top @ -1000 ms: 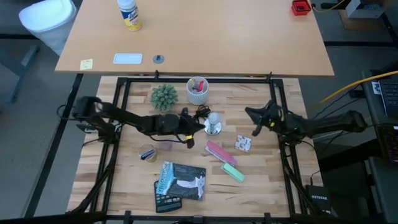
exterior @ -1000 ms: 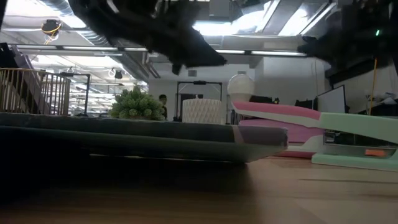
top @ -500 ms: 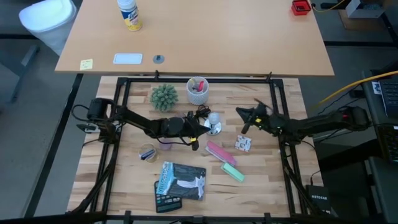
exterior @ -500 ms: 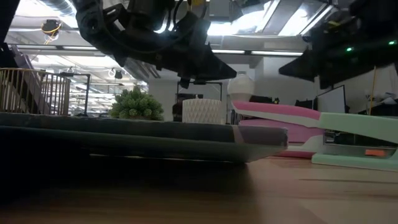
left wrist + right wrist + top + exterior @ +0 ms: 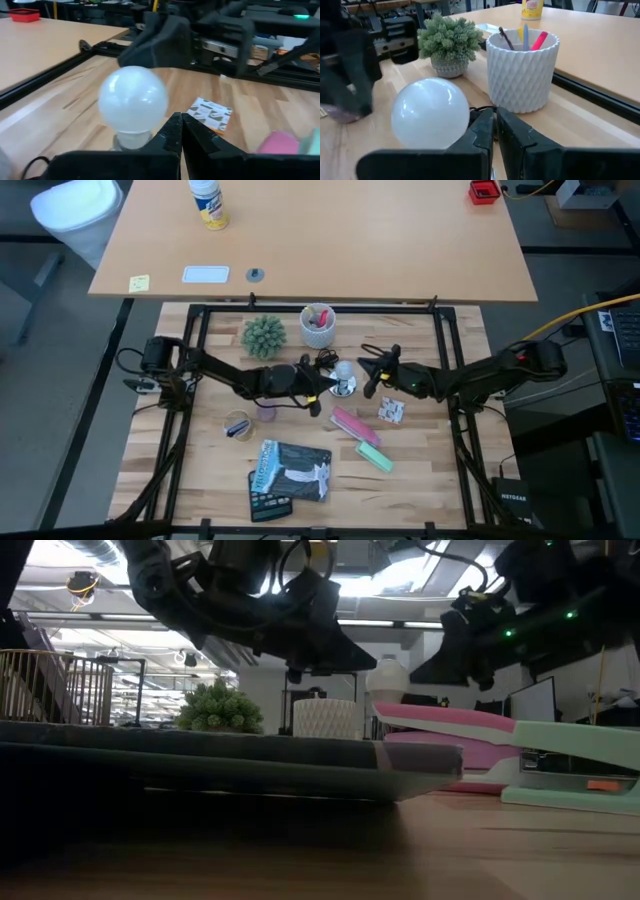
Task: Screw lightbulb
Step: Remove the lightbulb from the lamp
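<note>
The frosted-white lightbulb stands upright with its base in the round silver disc fixture, which has a black cord, at the table's middle. The bulb also shows in the left wrist view, the right wrist view and the low view. My left gripper is shut, close on the bulb's left side. My right gripper is shut, close on the bulb's right side. Each wrist view shows the shut fingers just beside the bulb. My left gripper's shut fingers stand right beside the bulb's lower part; I cannot tell whether they touch it. My right gripper's shut fingers stand level against the bulb's side; I cannot tell whether they touch it.
A white cup of pens and a small green plant stand just behind the bulb. A printed card, a pink stapler, a green stapler, a dark booklet and a tape roll lie nearer the front.
My right gripper has gone toward the table's left edge, from near the right frame rail up to the bulb's right side. My left gripper has gone a little toward the right, up to the bulb's left side. The bulb has stayed upright in the fixture.
</note>
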Robot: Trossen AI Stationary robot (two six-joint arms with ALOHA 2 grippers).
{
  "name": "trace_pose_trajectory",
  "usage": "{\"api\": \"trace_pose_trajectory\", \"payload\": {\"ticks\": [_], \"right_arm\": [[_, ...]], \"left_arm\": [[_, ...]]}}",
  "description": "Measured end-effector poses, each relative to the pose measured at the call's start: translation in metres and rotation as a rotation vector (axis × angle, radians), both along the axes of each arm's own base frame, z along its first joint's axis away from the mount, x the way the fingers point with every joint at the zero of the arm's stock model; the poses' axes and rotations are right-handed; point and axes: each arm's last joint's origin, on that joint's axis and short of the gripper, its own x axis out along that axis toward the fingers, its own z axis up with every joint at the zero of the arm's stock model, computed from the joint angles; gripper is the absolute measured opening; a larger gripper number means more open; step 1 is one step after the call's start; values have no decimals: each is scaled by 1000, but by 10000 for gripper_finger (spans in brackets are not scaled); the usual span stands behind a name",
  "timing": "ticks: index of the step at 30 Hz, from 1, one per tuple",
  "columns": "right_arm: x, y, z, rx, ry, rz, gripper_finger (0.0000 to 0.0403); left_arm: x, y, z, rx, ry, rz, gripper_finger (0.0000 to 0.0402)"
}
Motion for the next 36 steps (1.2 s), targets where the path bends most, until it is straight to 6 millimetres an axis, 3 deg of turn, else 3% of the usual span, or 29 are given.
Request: {"api": "trace_pose_trajectory", "payload": {"ticks": [36], "right_arm": [[3,7,-2,84,0,253,28]], "left_arm": [[-2,25,-1,16,11,181,0]]}}
